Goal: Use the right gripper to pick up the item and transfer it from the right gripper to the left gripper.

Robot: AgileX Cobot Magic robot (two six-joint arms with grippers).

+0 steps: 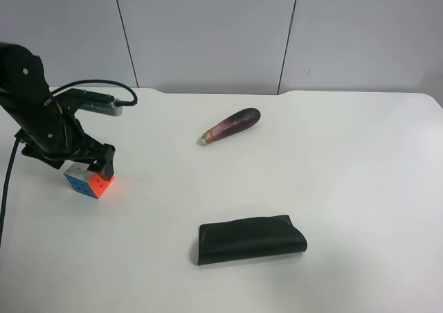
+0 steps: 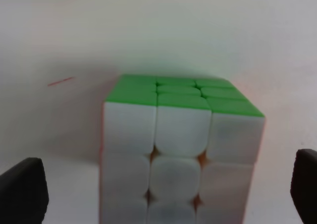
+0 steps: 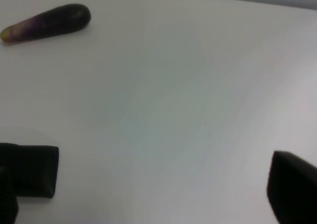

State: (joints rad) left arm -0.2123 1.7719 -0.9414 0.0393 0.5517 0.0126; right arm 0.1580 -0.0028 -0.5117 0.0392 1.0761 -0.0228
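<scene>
The item [image 1: 88,181], a small puzzle cube, rests on the white table [image 1: 346,174] at the exterior high view's left, showing blue and orange sides. The left gripper [image 1: 88,165] hangs right over it. In the left wrist view the item [image 2: 181,149] shows a white and a green face and sits between the two black fingertips [image 2: 22,192], which stand wide of it with a gap on each side, so the left gripper [image 2: 163,189] is open. The right gripper [image 3: 163,184] is open over bare table, and its arm is outside the exterior high view.
A purple eggplant [image 1: 232,124] lies mid-table toward the back, also visible in the right wrist view as the eggplant [image 3: 47,22]. A dark green folded pouch [image 1: 250,238] lies near the front. A black cable loops behind the left arm.
</scene>
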